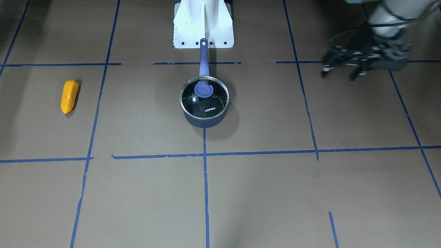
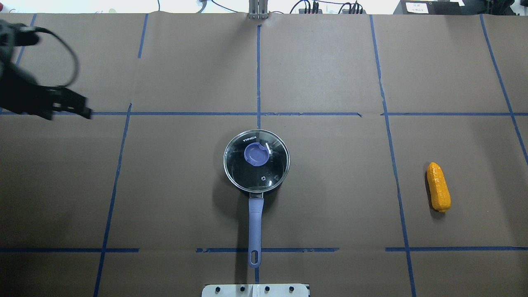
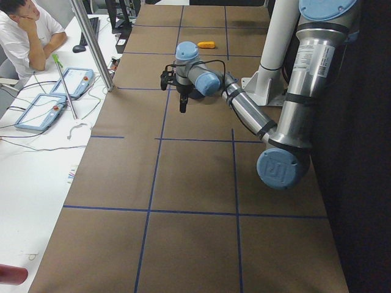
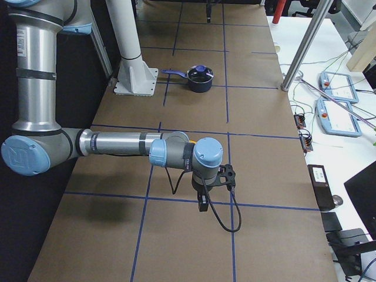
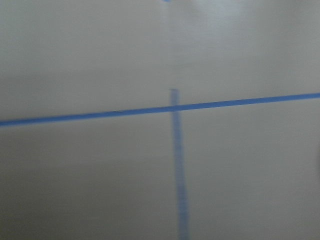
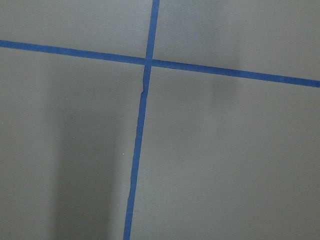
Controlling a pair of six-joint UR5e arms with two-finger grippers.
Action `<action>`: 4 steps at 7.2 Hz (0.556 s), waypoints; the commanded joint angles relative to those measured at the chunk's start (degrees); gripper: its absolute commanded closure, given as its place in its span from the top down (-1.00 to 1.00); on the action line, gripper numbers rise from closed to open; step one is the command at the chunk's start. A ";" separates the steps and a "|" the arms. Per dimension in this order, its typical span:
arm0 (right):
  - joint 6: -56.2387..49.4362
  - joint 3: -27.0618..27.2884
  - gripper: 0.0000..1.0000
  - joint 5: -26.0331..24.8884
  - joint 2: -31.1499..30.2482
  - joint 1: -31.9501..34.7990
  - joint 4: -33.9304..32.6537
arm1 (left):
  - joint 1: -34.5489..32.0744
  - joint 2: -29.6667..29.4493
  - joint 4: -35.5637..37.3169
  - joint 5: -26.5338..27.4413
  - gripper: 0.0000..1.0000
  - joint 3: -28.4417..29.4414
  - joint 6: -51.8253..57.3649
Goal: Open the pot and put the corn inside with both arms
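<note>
Jaws first. My left jaws look spread apart with nothing between them, but they are blurry. They hang over the counter [image 2: 330,74], far off to my left of the pot [image 1: 205,120]. My right jaws point down at the counter, far off on the other side of the pot. They are apart.

The big brown counter has blue tape lines [image 6: 140,140] on it. My left arm [image 3: 244,110] reaches out low over it. My right arm [image 4: 117,143] does too, at its own end. My white base stand [image 1: 203,24] is just behind the pot.

The pot sits in the middle of the counter. Its long handle [image 2: 255,222] points back at the base stand. The glass lid [image 2: 256,169] is on the pot, shut. The corn [image 2: 438,186] lies flat on the counter, well apart from the pot, on my right side. The purple knob [image 2: 255,154] sits on the lid.
</note>
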 commanded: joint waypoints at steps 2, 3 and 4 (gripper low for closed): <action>0.00 -0.09 1.00 0.00 0.00 -0.10 0.00 | 14.35 -21.50 8.25 12.68 1.00 9.77 -18.53; 0.00 -0.01 1.00 0.00 0.00 -0.10 0.00 | 15.32 -24.95 8.27 12.77 1.00 12.86 -18.62; 0.00 0.00 1.00 0.00 0.00 -0.18 -0.09 | 16.90 -29.16 8.36 13.90 1.00 17.07 -18.88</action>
